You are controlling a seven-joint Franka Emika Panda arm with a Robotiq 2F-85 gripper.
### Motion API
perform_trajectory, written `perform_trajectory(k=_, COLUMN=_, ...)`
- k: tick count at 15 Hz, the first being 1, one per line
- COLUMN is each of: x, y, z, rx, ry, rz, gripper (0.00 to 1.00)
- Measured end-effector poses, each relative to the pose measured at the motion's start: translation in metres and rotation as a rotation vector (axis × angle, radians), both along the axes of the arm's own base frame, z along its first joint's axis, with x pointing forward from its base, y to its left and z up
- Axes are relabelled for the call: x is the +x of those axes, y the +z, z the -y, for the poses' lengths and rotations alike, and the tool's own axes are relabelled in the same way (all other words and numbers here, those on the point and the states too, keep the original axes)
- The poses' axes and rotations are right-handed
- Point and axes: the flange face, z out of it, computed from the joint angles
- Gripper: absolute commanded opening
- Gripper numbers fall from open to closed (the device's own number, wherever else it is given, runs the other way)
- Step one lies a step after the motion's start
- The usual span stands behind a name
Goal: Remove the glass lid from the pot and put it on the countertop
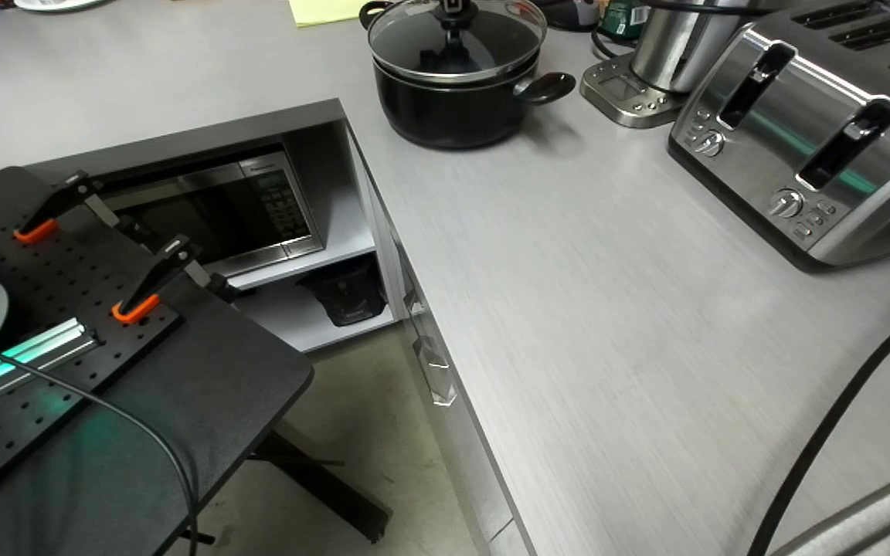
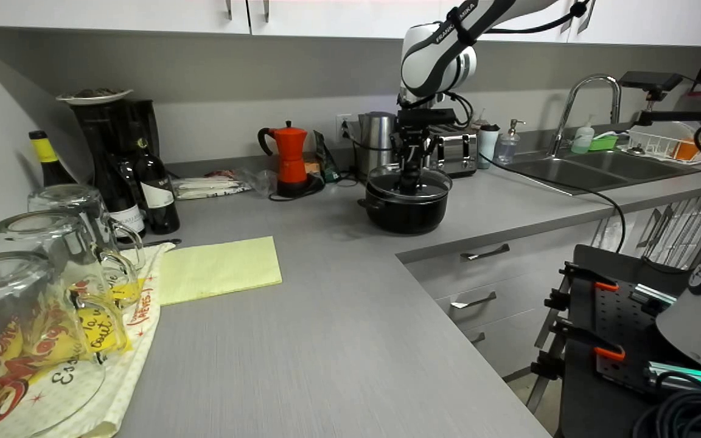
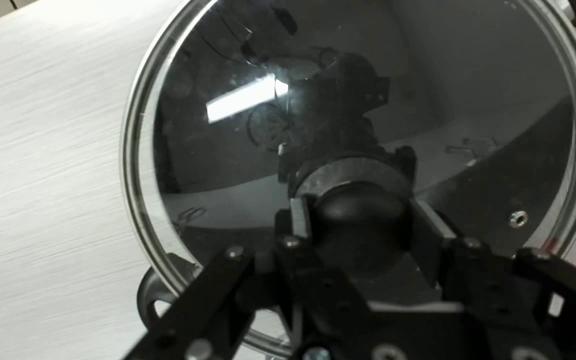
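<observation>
- Pot [image 1: 449, 116], black with two side handles, stands upright on the grey surface [image 1: 568, 324]; what it holds cannot be made out, the view through the glass being dark and full of reflections.
- One glass lid [image 3: 328, 125] sits over the pot's mouth; whether its metal rim touches the pot or is slightly raised, I cannot tell.
- Fingers [image 3: 300, 218], two of them, grasp the lid's black knob [image 3: 363, 205] above the middle of the pot, one pad against each side.
- White arm [image 2: 439, 61], in an exterior view, reaches in from high above the pot, bends, and points its lower end straight down at it.
- One steel jug [image 1: 665, 50] on a base with buttons and one toaster [image 1: 808, 139] with two levers and two dials, both near the pot.
- One red stovetop coffee maker [image 2: 291, 155], also near the pot.
- One pale yellow sheet [image 2: 223, 271], flat, apart from the pot.
- Three glass mugs [image 2: 10, 286] on a printed cloth [image 2: 131, 371], and at least three dark bottles [image 2: 154, 194], well apart from the pot.
- One sink [image 2: 569, 176] with two basins, past the toaster from the pot; beyond it one white rack [image 2: 652, 143] holding an orange object [image 2: 685, 150].
- Cabinet [image 1: 344, 201] lower than the pot: one microwave [image 1: 213, 205] on its upper level, one black item [image 1: 348, 293] on its lower.
- Two orange-tipped clamps [image 1: 136, 309] on a perforated board [image 1: 66, 278], well apart from the pot.
</observation>
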Motion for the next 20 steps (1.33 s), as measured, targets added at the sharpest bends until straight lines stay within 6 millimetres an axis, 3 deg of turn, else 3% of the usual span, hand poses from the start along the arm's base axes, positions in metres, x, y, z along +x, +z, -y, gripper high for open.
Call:
perform_trajectory(k=5, x=-0.032, y=0.027, z=0.000, rx=-0.021, ry=0.016, rz=0.024, gripper=0.25)
perform_trajectory(k=9, x=-0.057, y=0.037, z=0.012, rx=-0.016, ry=-0.011, rz=0.027, gripper=0.25)
perform_trajectory(k=14, x=-0.091, y=0.038, z=0.056, rx=-0.006, ry=-0.086, rz=0.017, gripper=0.25)
perform_trajectory(k=20, x=-0.138, y=0.023, z=0.122, rx=0.041, ry=-0.219, rz=0.006, gripper=0.25)
